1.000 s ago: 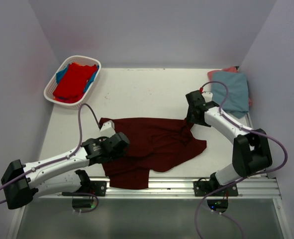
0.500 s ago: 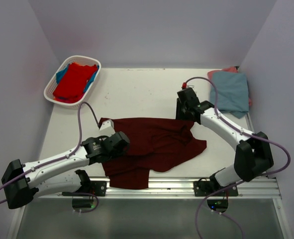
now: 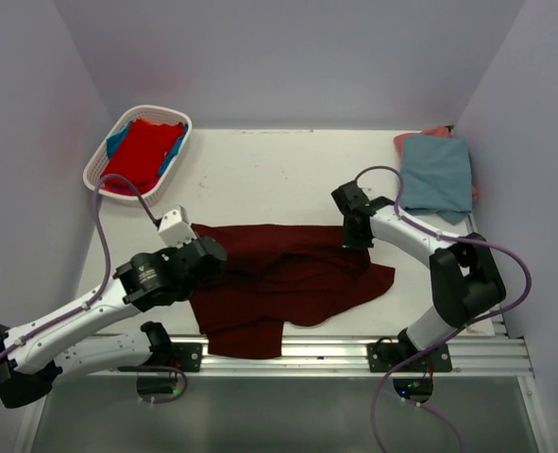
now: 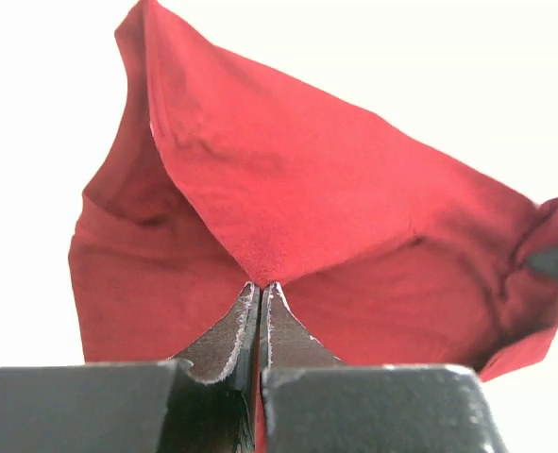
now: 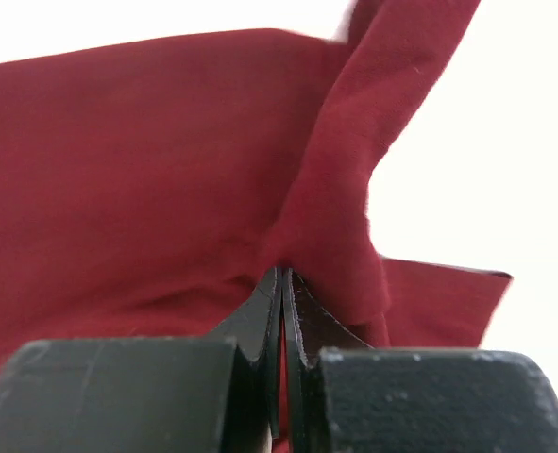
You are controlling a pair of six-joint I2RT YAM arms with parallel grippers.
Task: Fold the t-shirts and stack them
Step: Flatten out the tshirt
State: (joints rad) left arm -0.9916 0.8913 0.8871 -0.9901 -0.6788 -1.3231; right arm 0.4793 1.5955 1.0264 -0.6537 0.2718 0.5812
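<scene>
A dark maroon t-shirt (image 3: 288,283) lies crumpled and partly spread on the white table near the arms. My left gripper (image 3: 206,250) is at its left edge, shut on a fold of the maroon cloth (image 4: 288,189), which rises in a peak from the closed fingertips. My right gripper (image 3: 356,233) is at the shirt's upper right edge, shut on a bunched strip of the same cloth (image 5: 165,170). A folded grey-blue t-shirt (image 3: 439,175) lies on a salmon pink one (image 3: 436,133) at the far right.
A white slatted basket (image 3: 97,172) at the far left corner holds a bright red t-shirt (image 3: 144,151) over a blue one (image 3: 116,142). Lilac walls close in the table on three sides. A metal rail (image 3: 354,351) runs along the near edge.
My right gripper moved left and down onto the shirt's upper right edge and shut on it. My left arm rose and swung left, still holding the shirt's left edge.
</scene>
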